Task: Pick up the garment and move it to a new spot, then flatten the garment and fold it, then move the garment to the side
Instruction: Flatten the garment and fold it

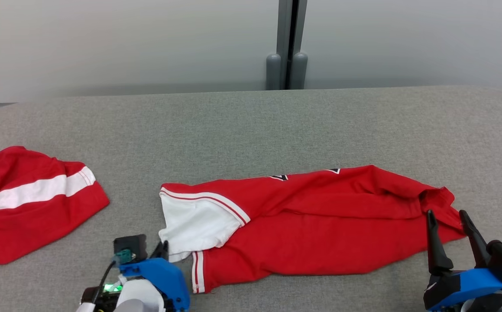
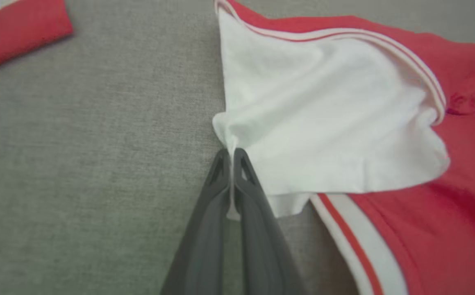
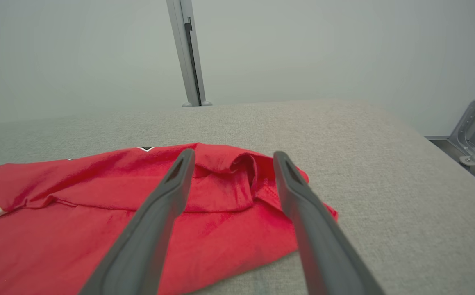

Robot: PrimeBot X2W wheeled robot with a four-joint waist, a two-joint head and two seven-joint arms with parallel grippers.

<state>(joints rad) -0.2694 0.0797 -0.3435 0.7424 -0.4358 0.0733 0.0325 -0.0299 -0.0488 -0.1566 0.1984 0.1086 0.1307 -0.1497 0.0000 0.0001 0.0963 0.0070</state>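
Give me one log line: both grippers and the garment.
garment: rumpled on grey table | left gripper: shut on its white sleeve | right gripper: open at its red end

Red garment (image 1: 320,225) laid lengthwise on grey table (image 1: 251,130). At its white sleeve end: left gripper (image 1: 163,248). At its opposite end: right gripper (image 1: 446,213), fingers apart. Well left of it: second red cloth (image 1: 30,216).

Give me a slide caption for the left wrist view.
Left fingers shut on the white sleeve of the red garment, lying on a grey table.
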